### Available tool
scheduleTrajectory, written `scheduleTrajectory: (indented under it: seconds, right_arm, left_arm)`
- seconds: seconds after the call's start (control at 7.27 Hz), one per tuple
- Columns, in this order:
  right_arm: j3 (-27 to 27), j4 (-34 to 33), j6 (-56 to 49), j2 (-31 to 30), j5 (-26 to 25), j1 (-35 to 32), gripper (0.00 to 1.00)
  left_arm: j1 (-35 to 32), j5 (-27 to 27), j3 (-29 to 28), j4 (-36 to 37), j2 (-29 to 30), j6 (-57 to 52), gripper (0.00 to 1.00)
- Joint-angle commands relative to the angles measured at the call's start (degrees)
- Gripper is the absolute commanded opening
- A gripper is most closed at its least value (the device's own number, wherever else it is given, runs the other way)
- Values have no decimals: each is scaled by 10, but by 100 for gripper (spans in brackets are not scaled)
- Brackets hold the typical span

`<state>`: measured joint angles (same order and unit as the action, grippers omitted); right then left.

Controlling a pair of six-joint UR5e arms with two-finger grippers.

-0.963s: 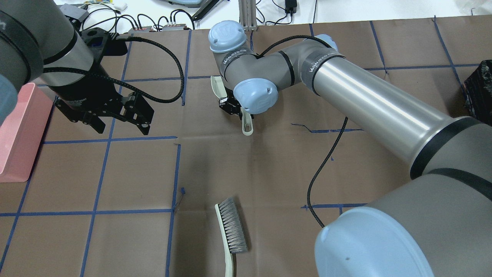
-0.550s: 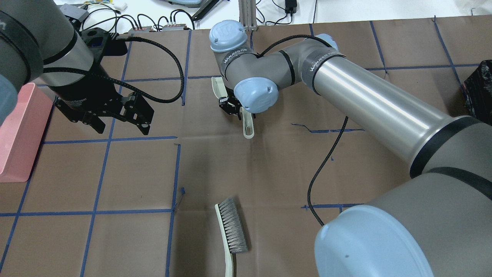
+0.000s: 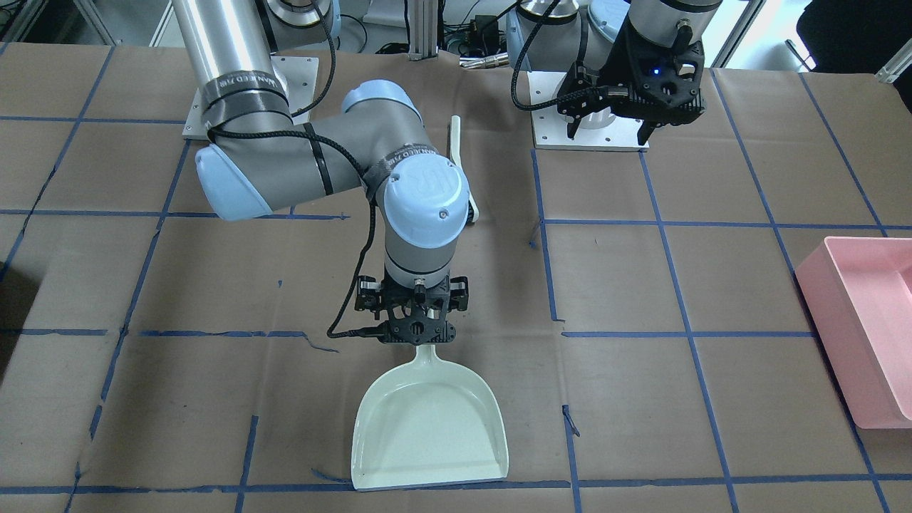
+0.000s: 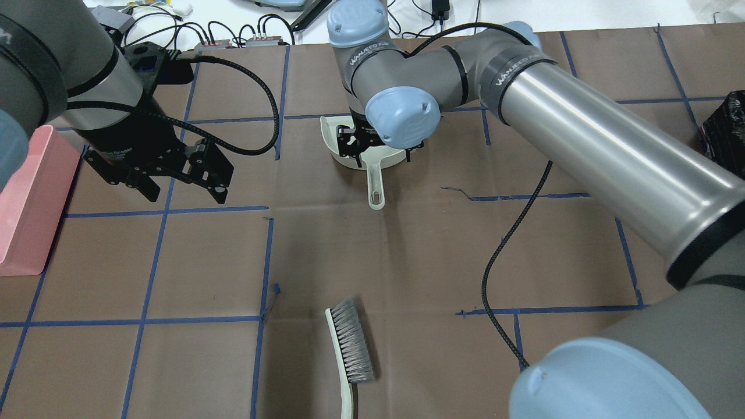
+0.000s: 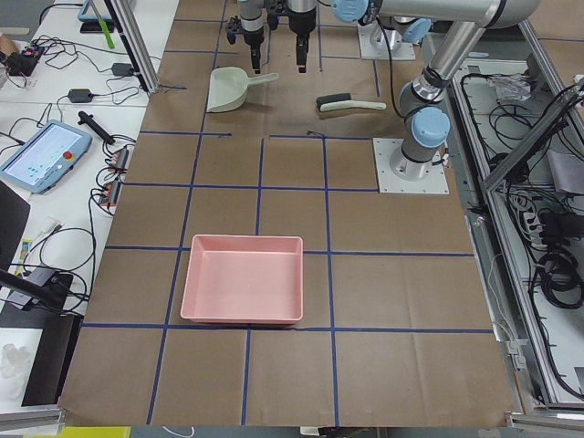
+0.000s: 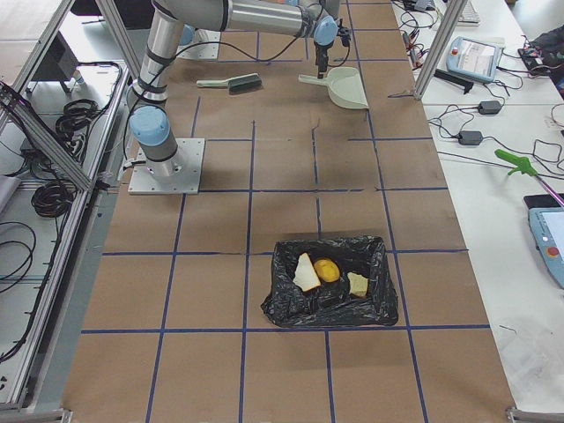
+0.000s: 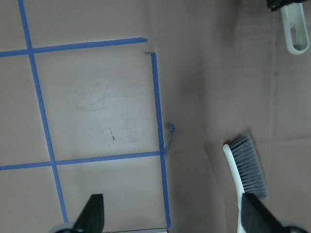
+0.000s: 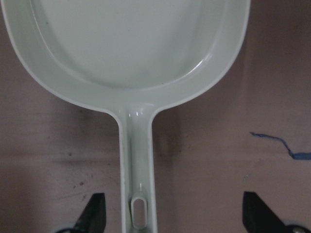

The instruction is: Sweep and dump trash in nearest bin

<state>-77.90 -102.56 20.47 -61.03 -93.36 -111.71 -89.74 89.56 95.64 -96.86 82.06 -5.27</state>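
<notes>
My black two-finger right gripper point(image 3: 419, 336) points straight down from its bent grey arm point(image 3: 299, 164), jaws spread wide. My black left gripper point(image 4: 185, 191) hangs downward, jaws apart too.

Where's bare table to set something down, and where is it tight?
Free: the stretch between the dustpan and the brush, and the squares between the pink bin and the brush. Tight: around the dustpan's handle, which the open right claw hangs over.
</notes>
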Motion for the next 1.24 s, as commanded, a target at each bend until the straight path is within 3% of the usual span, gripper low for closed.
scheduleTrajectory:
  seconds: [0.0, 0.28, 0.83, 1.1]
  right_arm:
    - [-1, 74, -31, -49, -3, 21, 100]
    - [-14, 115, -87, -95, -5, 51, 100]
    - [-118, 118, -199, -241, -2, 172, 100]
    - [-140, 117, -218, -283, -2, 207, 100]
  left_arm:
    - [0, 1, 0, 0, -1, 0, 100]
    - [-1, 0, 0, 0, -1, 1, 100]
    - [-4, 0, 0, 0, 5, 14, 100]
    - [-5, -1, 0, 0, 6, 15, 100]
